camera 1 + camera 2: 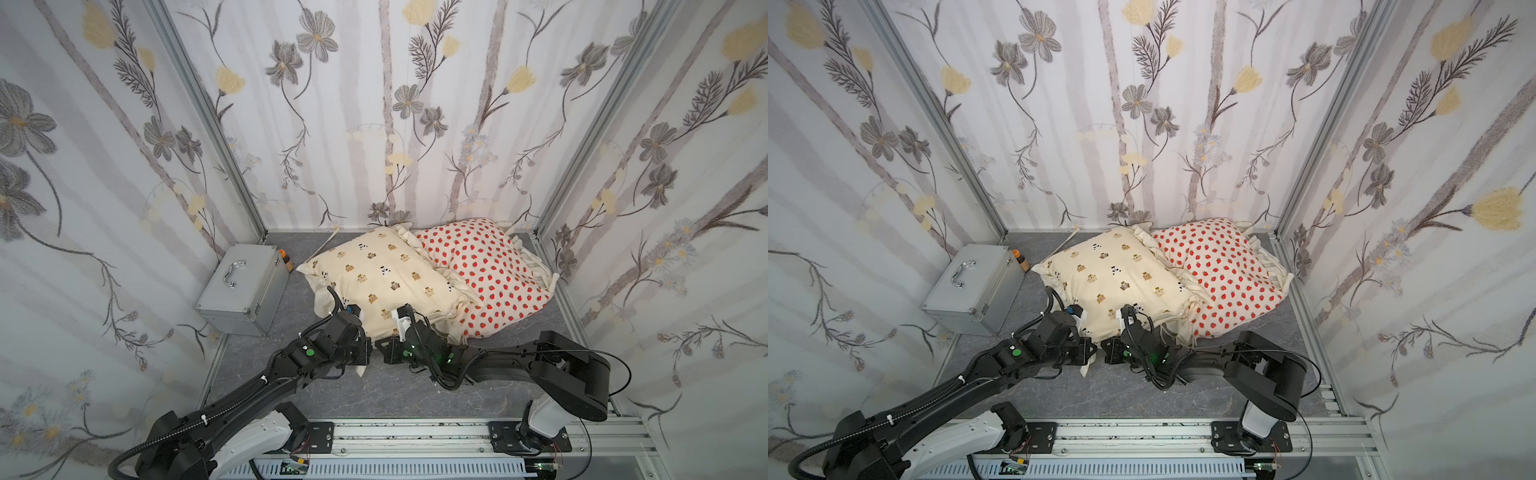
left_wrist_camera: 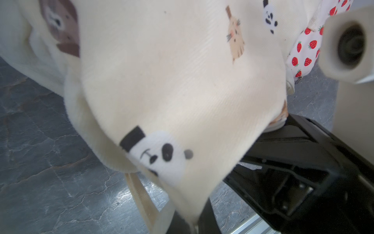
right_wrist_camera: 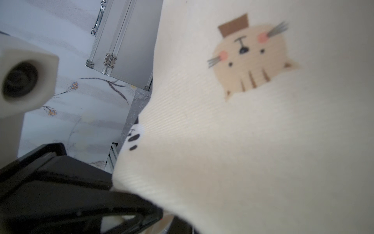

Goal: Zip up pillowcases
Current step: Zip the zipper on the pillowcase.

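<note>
Where the grey marbled desk (image 1: 374, 395) sits boxed in by flower-papered walls (image 1: 374, 124), you have a silver metal case (image 1: 243, 291) at the left, with a small orange-capped bottle (image 1: 286, 259) at its right side. Your cream pillowcase (image 1: 382, 274) lies mid-desk, its ruffle against the strawberry pillowcase (image 1: 486, 270) in the far right corner. Your left tool (image 1: 365, 349) and right tool (image 1: 384, 349) are both pinched together on the cream pillowcase's near edge.

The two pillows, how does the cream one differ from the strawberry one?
The cream pillow is printed with small animals; the strawberry pillow is white with red strawberries. The cream pillow lies nearer the front, the strawberry pillow toward the back corner. The left gripper and right gripper are at the cream pillow's near edge; neither grips the strawberry pillow. Both are stuffed and ruffle-edged.
</note>
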Robot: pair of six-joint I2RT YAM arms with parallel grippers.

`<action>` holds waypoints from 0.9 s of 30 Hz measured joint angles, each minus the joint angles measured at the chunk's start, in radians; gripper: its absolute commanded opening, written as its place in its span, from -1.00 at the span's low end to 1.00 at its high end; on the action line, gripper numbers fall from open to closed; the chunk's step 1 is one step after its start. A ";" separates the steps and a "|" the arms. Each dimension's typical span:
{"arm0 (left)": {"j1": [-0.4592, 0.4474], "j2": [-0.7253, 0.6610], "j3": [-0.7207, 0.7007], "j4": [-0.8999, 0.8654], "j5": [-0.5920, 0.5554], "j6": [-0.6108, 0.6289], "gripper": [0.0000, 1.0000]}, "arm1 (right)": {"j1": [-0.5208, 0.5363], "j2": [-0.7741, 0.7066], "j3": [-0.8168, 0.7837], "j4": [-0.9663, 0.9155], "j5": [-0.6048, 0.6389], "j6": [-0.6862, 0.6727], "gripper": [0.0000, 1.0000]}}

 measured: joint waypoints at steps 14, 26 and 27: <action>0.000 -0.021 0.000 -0.016 -0.055 -0.007 -1.00 | 0.007 -0.058 0.020 -0.135 0.054 -0.008 -1.00; 0.001 -0.074 0.000 -0.049 -0.122 -0.031 -1.00 | 0.008 -0.093 0.032 -0.232 0.084 -0.019 -1.00; 0.002 -0.082 0.000 -0.054 -0.129 -0.032 -1.00 | 0.008 -0.094 0.043 -0.241 0.085 -0.020 -1.00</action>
